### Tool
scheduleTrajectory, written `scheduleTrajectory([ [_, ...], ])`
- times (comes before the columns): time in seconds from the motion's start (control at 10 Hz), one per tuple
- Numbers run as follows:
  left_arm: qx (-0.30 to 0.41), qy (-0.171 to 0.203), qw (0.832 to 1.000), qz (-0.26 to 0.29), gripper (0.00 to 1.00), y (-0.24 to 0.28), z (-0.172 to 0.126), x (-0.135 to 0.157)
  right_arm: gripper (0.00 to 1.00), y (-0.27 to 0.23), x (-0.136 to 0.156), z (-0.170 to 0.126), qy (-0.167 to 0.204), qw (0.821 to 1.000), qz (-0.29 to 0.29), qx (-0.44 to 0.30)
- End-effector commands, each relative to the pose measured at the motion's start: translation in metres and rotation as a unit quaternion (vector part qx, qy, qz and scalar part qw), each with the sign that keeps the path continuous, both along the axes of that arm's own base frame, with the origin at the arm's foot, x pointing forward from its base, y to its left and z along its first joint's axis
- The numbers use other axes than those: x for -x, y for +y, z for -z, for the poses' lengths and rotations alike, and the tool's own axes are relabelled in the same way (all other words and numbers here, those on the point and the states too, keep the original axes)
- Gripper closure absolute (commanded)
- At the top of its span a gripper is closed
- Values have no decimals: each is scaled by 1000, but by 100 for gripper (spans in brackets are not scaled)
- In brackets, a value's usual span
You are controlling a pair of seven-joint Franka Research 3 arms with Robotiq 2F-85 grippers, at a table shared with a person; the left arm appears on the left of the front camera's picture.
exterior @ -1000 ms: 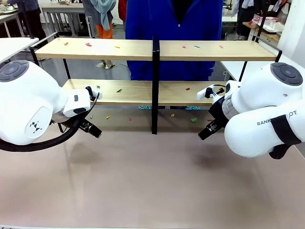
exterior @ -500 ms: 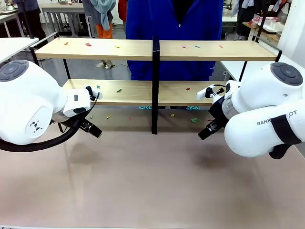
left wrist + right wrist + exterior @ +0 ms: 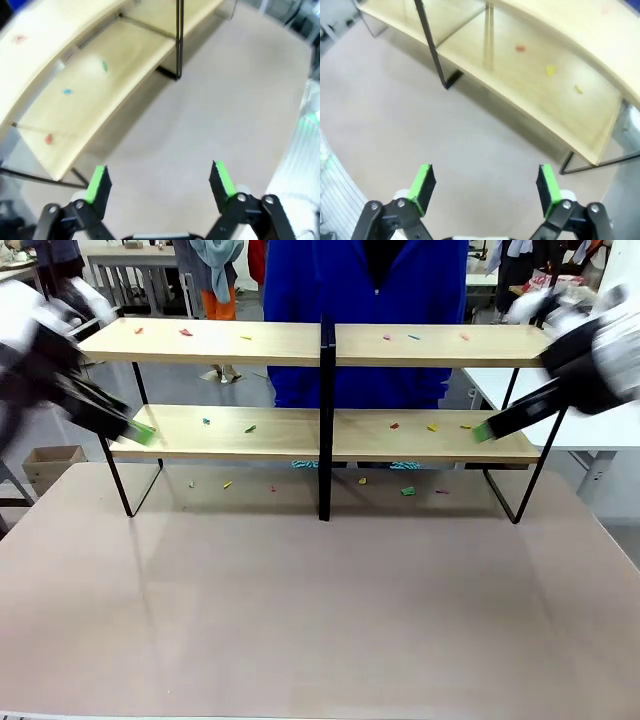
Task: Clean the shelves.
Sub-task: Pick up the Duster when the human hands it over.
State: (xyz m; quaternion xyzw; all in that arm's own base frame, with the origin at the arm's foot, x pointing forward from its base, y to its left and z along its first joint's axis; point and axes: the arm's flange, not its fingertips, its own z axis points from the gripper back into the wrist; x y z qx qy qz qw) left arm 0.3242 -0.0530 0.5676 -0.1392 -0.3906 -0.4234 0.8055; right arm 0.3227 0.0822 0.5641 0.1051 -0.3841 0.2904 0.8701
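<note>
Free tabletop [image 3: 320, 610] in front of the shelves [image 3: 270, 430]; between their boards, passage split by the black centre post [image 3: 326, 440], closed behind by a person [image 3: 360, 290] in blue.

No text, label, brand, number or sign can be read in any of the views.
</note>
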Motion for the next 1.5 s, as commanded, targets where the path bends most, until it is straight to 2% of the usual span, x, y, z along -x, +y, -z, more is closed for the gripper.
scheduleTrajectory([
  [0.0, 55, -56, 997, 1, 0, 75, 45, 114, 0, -64, 104, 14, -42, 997, -64, -29],
  [0.1, 90, -82, 993, -11, 0, 95, 41, 129, 0, -83, 123, 4, -57, 997, -38, -22],
  [0.3, 169, -105, 980, -6, 0, 122, 44, 136, 0, -111, 143, 1, -72, 996, -17, -40],
  [0.4, 179, -96, 976, -82, 0, 119, 48, 128, 0, -116, 144, 6, -74, 996, 22, -34],
  [0.5, 130, -96, 987, -25, 0, 152, -58, 103, 0, -106, 116, -73, -66, 997, -28, -40],
  [0.6, 162, -98, 981, -44, 0, 174, -54, 109, 0, -123, 124, -73, -72, 996, -6, -45],
  [0.8, 201, -148, 967, -47, 0, 145, -50, 90, 0, -112, 102, -75, -82, 995, -27, -48],
  [0.9, 201, -155, 965, -67, 0, 139, -52, 86, 0, -107, 97, -74, -75, 995, -37, -45],
  [1.1, 189, -120, 974, -42, 0, 136, -48, 71, 0, -103, 85, -71, -72, 994, -50, -58],
  [1.3, 184, -118, 975, -41, 0, 136, -49, 70, 0, -103, 82, -72, -78, 994, -51, -62],
  [1.4, 185, -119, 975, -38, 0, 137, -49, 70, 0, -104, 81, -72, -93, 992, -41, -78],
])
